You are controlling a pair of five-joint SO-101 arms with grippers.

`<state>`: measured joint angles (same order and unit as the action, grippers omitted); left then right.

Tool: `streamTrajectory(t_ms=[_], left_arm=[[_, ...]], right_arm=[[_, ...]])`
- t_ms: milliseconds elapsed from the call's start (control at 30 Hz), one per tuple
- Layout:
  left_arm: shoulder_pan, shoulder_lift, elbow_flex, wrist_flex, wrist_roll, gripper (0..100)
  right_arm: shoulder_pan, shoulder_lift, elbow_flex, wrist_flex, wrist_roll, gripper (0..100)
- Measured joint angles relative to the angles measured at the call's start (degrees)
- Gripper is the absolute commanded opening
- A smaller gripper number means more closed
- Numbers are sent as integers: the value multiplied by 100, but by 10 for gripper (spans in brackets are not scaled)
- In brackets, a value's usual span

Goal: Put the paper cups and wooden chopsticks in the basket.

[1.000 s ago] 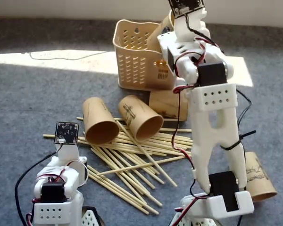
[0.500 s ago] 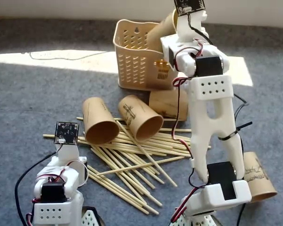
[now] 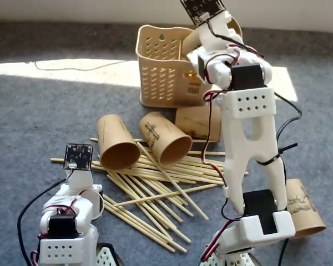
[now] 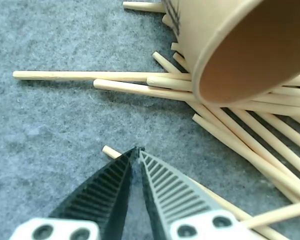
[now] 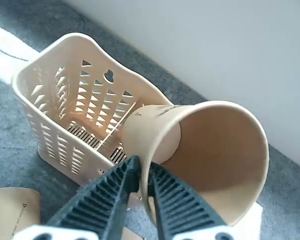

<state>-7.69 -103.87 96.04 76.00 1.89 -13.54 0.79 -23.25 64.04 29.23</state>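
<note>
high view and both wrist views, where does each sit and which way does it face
High view: fixed overhead, looking down on basket, chopsticks, left arm and right arm.
Left wrist view: on the left arm, facing down at chopsticks and a lying paper cup; shut left pincer shows.
Right wrist view: on the right arm, facing the basket; right pincer grips the held paper cup.
Shared: basket, in high and right wrist views.
</note>
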Motion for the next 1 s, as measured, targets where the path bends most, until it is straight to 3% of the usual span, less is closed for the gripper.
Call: streamTrajectory(t_ms=[133,333,700,867,1000], left_arm=[[0,0,0,0,0,7],[0,0,0,0,0,7],[0,0,0,0,0,7],[0,0,0,0,0,7],[0,0,0,0,0,7]], right_arm=[[0,0,0,9,105,30],[-9,0,0,9,141,167],[-343,0,0,9,141,165],[-545,0,0,9,141,87],[-712,0,0,0,141,89]])
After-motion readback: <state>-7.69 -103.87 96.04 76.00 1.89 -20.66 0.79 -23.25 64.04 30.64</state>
